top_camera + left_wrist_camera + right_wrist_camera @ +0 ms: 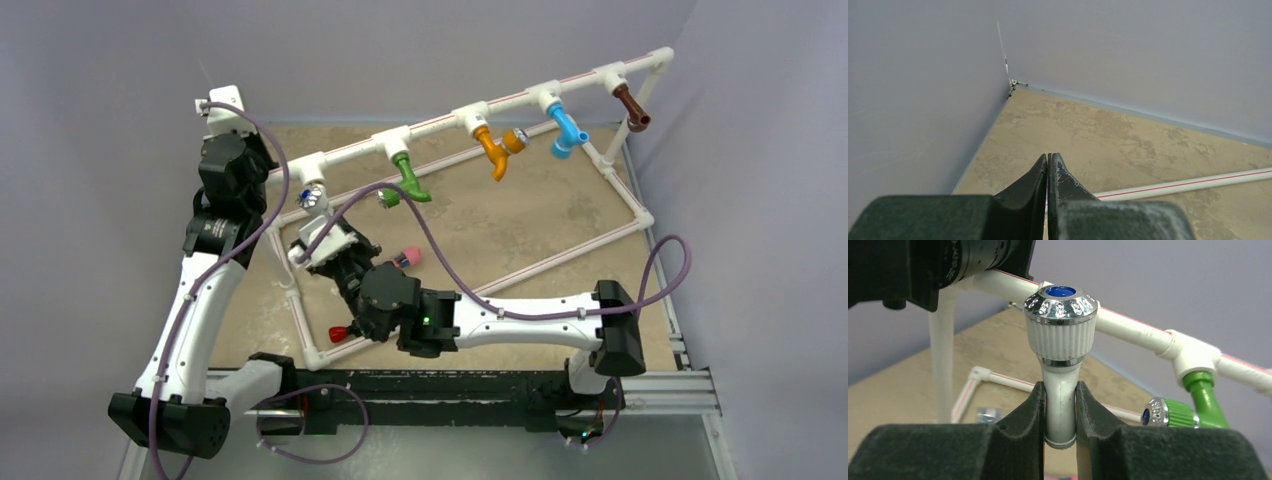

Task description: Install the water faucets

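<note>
My right gripper (1060,407) is shut on the spout of the white water faucet (1060,365), whose chrome, blue-capped knob (1060,305) stands above the fingers. In the top view this faucet (311,196) sits just below the leftmost T-fitting (312,166) of the white pipe frame (440,122). Whether it is joined to the fitting is hidden. Green (410,180), orange (494,152), blue (567,131) and brown (632,108) faucets hang from the other fittings. My left gripper (1048,159) is shut with nothing between its fingers, high at the back left (222,100).
A pink-capped cylinder (404,257) lies on the tan mat beside my right wrist, and a small red piece (338,332) lies near the frame's front rail. The green faucet's knob (1168,412) is close to the right of my right fingers. Grey walls close the back and both sides.
</note>
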Available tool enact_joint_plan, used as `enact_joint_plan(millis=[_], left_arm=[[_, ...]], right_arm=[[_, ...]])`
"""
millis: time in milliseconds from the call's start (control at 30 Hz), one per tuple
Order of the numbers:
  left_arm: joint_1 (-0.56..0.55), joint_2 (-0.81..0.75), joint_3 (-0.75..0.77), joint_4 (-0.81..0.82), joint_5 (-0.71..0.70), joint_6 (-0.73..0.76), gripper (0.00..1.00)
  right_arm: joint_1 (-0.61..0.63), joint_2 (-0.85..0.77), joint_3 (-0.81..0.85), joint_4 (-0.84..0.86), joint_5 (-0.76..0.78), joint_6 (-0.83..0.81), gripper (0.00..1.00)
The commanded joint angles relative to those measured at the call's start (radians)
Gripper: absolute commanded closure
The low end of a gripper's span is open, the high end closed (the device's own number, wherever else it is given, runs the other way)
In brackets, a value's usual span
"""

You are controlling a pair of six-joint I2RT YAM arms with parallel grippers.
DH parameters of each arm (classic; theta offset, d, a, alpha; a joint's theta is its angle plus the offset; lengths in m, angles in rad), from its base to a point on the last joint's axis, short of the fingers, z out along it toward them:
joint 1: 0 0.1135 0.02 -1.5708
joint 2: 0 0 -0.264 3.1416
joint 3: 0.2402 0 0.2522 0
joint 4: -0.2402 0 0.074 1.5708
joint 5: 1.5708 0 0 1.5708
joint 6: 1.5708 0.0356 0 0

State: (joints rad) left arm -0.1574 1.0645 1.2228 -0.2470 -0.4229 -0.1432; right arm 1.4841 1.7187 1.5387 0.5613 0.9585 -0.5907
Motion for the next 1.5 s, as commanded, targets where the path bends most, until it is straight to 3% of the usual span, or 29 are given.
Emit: enact_joint_plan(millis=[0,267,600,800,1467], left_arm=[[-0.010,-0.003,-0.028,-0.141,0.063,-0.032,1.00],[-0.010,0.024,-0.010,-0.181,0.102,-0.059,1.00],[-0.010,0.017,0.003,-0.256,0.164,-0.121,1.00],[-0.010,0.025,0.011,-0.294,0.200,-0.135,1.00],[-0.010,0.014,0.001,-0.327,0.272,-0.154,1.00]], right_arm=[[-0.100,-0.025,0.039,-0.090,-0.148,0.414,1.00],[-0.136,-0.077,0.000,-0.106,-0.211,0.820,1.00],[-0.132,-0.097,-0.135,0.074,-0.186,1.002,1.00],[-0.093,-0.077,-0.163,0.186,-0.131,0.975,1.00],[-0.030,0.073,-0.002,0.182,0.012,0.907,1.00]])
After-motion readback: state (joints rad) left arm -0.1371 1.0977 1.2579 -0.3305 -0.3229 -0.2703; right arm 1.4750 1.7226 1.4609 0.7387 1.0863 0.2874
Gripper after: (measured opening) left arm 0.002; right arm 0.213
